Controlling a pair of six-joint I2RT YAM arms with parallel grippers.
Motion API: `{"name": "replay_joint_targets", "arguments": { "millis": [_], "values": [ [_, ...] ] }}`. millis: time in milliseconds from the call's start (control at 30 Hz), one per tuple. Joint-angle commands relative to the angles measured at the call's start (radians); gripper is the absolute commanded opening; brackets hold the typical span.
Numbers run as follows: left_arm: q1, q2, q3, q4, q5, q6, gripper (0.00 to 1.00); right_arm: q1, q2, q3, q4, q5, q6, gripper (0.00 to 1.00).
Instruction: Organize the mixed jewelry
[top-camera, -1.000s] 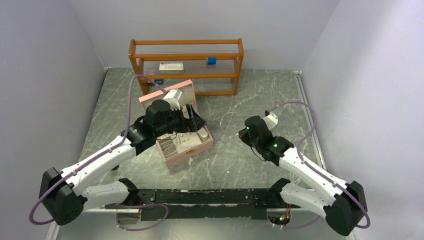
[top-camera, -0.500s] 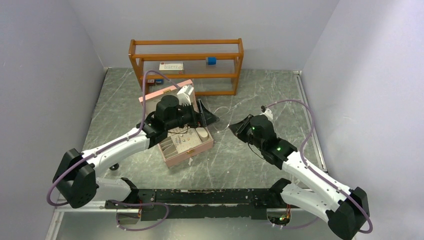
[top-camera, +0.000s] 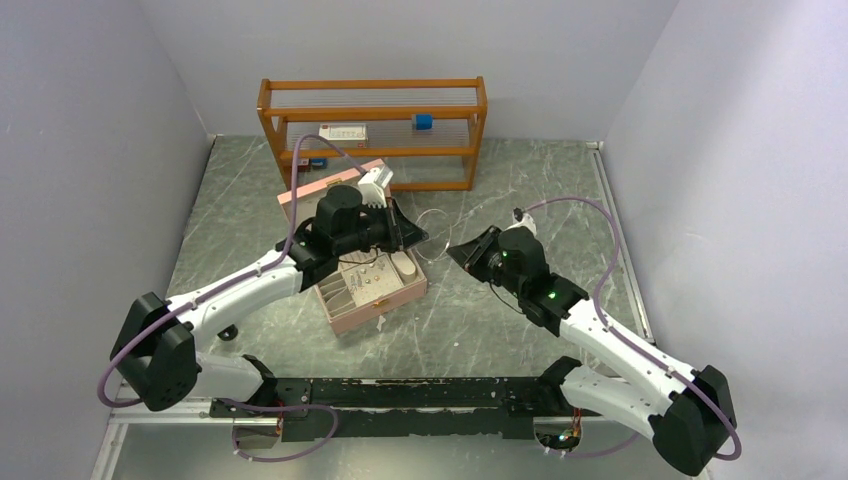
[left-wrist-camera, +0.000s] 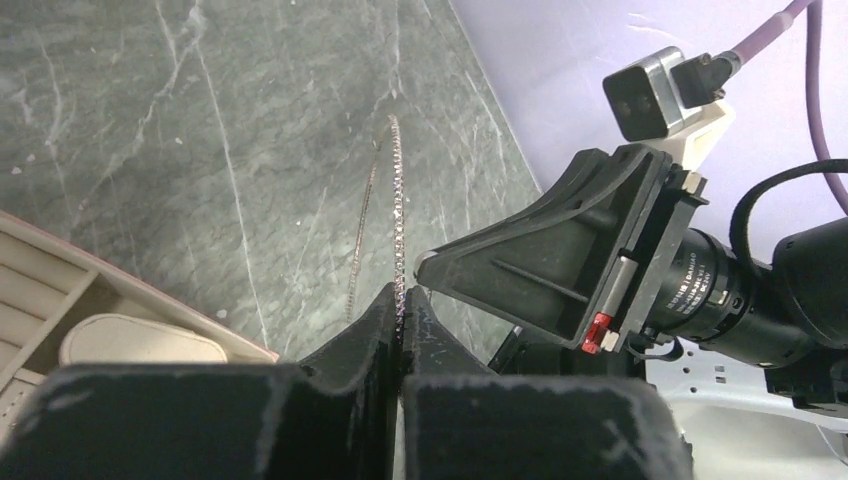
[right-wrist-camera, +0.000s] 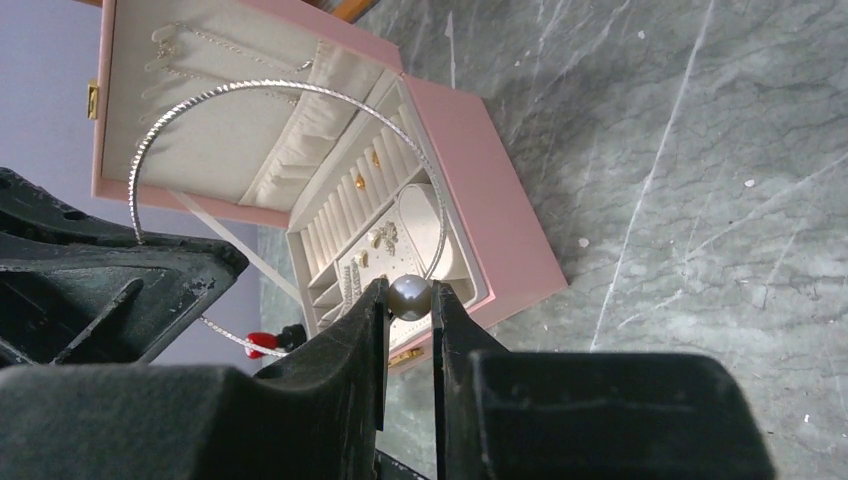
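Observation:
A thin silver necklace hoop (right-wrist-camera: 260, 88) with a dark round bead (right-wrist-camera: 409, 296) hangs in the air between my two grippers. My right gripper (right-wrist-camera: 409, 297) is shut on the bead. My left gripper (left-wrist-camera: 402, 298) is shut on the glinting chain (left-wrist-camera: 398, 200), close to the right gripper's finger (left-wrist-camera: 540, 270). In the top view the hoop (top-camera: 432, 214) spans from the left gripper (top-camera: 412, 238) to the right gripper (top-camera: 455, 250), just right of the open pink jewelry box (top-camera: 395, 297). Small gold pieces (right-wrist-camera: 380, 237) sit in the box's cream slots.
A wooden shelf rack (top-camera: 372, 152) stands at the back with a blue cube (top-camera: 423, 121) and a white card (top-camera: 343, 131). A red-capped black cylinder (right-wrist-camera: 262, 343) lies beyond the box. The box's lid (right-wrist-camera: 200, 150) stands open. Grey walls close in on both sides.
My left gripper has swung right from over the box and shut on the chain. My right gripper has carried the bead left and farther back, toward it.

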Motion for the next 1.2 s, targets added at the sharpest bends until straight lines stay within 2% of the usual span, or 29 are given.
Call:
{"name": "replay_joint_targets", "arguments": {
  "millis": [0,167,400,567,833,1167],
  "values": [
    [-0.005,-0.015,0.059,-0.006,-0.018,0.078,0.05,-0.004,-0.001,-0.009,0.052,-0.016,-0.004,0.20],
    [-0.006,-0.058,0.103,-0.078,-0.040,0.172,0.05,-0.006,-0.014,0.001,0.064,-0.021,-0.042,0.41],
    [-0.005,-0.100,0.169,-0.221,0.033,0.311,0.05,-0.008,-0.077,0.021,0.121,-0.014,-0.206,0.56],
    [-0.005,-0.134,0.204,-0.287,0.098,0.390,0.05,-0.009,-0.113,0.055,0.156,-0.023,-0.323,0.57],
    [-0.005,-0.173,0.224,-0.302,0.215,0.433,0.05,-0.010,-0.131,0.103,0.196,-0.142,-0.467,0.56],
    [-0.004,-0.187,0.221,-0.298,0.273,0.438,0.05,-0.009,-0.105,0.108,0.230,-0.242,-0.510,0.39]
  ]
}}
